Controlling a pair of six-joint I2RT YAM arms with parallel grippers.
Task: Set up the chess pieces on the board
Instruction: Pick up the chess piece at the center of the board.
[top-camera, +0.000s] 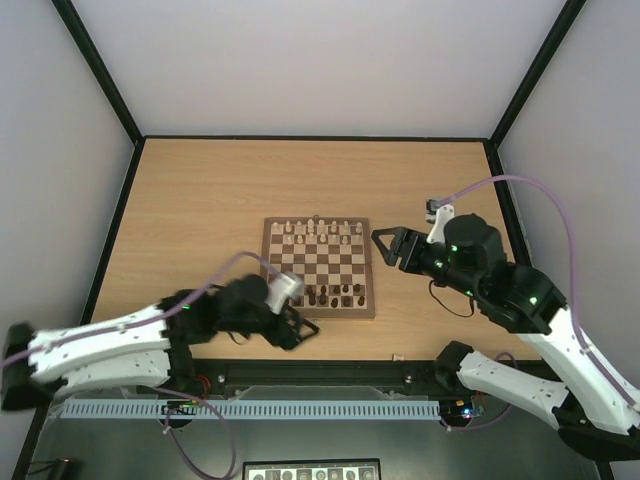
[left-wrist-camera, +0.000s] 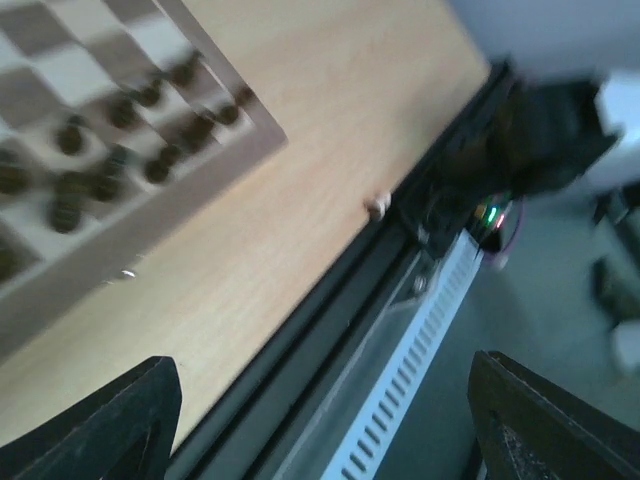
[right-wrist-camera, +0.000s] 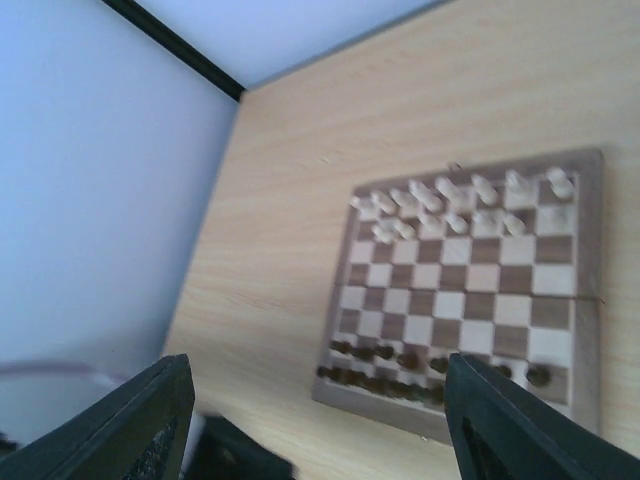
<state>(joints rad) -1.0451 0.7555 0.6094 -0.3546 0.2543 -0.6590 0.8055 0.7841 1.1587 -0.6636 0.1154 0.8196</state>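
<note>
The black left gripper (top-camera: 300, 326) is at the near edge of the light wooden desk (top-camera: 200, 200), just off the board's near left corner, jaws wide apart, nothing between them. The square wooden chessboard with light and dark brown checks (top-camera: 320, 265) sits mid-desk. Pale cream chessmen (top-camera: 320, 232) line its far rows, and small dark brown chessmen (top-camera: 335, 294) crowd its near rows. One tiny pale piece (top-camera: 397, 357) lies alone by the desk's near edge. The black right gripper (top-camera: 385, 245) is beside the board's far right corner, jaws spread, empty.

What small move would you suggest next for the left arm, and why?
Probably ease the open, empty left gripper toward the small pale piece lying off the board by the table's near edge. It looks like a stray chessman that belongs on the board.
</note>
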